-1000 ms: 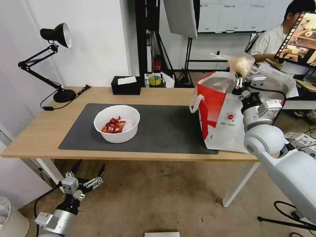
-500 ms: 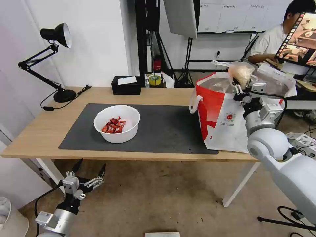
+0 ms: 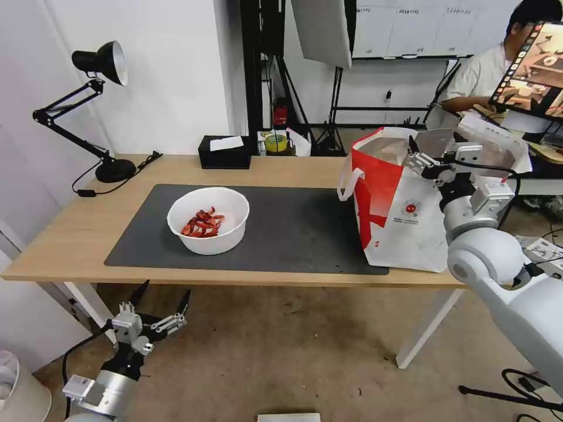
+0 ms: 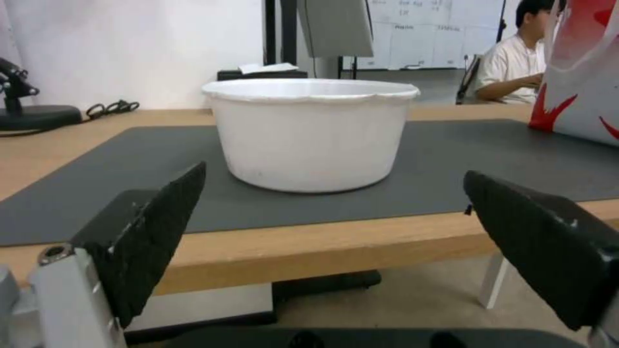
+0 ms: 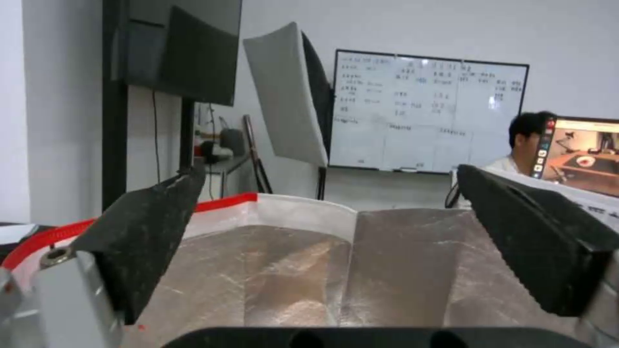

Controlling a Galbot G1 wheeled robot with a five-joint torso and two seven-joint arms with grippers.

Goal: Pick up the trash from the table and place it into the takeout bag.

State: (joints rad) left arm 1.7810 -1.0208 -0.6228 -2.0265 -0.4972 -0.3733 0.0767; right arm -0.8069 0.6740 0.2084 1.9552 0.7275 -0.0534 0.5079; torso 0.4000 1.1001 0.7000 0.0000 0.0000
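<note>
- Trash left on your table (image 3: 70, 234): you see one white bowl of crayfish shells (image 3: 208, 220), centre-left on the dark mat (image 3: 293, 234).
- Right gripper (image 3: 423, 153), upper right, hangs empty with jaws apart over the takeout bag (image 3: 399, 211).
- Left gripper (image 3: 157, 300), lower left below the table edge, is spread wide and holds nothing.

takeout bag (image 3: 399, 211) contents hidden behind its wall, whiteboard (image 5: 425, 108) writing too small to read

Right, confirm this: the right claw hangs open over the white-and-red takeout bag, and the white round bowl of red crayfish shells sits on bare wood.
Not quite. The white round bowl of red crayfish shells sits on the dark grey mat, as the head view shows. The right claw does hang open over the white-and-red takeout bag.
</note>
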